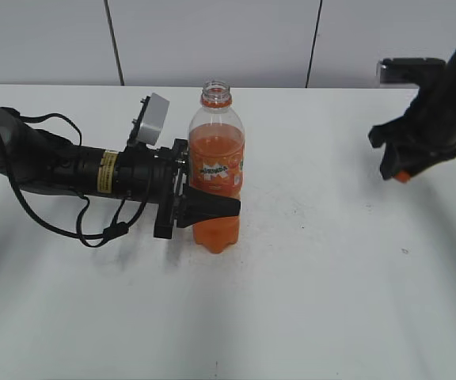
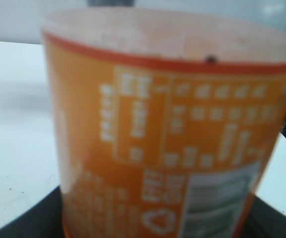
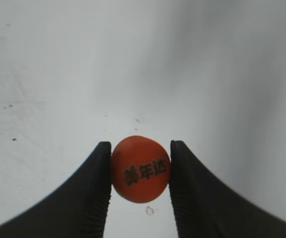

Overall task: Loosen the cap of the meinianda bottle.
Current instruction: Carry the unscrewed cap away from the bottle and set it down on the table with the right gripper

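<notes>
The meinianda bottle (image 1: 217, 170) stands upright near the table's middle with its neck open and no cap on it. My left gripper (image 1: 206, 207) is shut on its lower body from the left. The bottle's orange label (image 2: 168, 144) fills the left wrist view, blurred. My right gripper (image 1: 400, 172) hangs above the table at the far right, well away from the bottle. It is shut on the orange cap (image 3: 140, 169), held between both fingers (image 3: 139, 171) with dark characters printed on its top. The cap shows as a small orange spot (image 1: 402, 176) in the exterior view.
The white table (image 1: 307, 301) stretches around the bottle. The left arm's black cables (image 1: 70, 226) hang in loops above the table at the left. A pale panelled wall (image 1: 212, 39) runs behind the table's far edge.
</notes>
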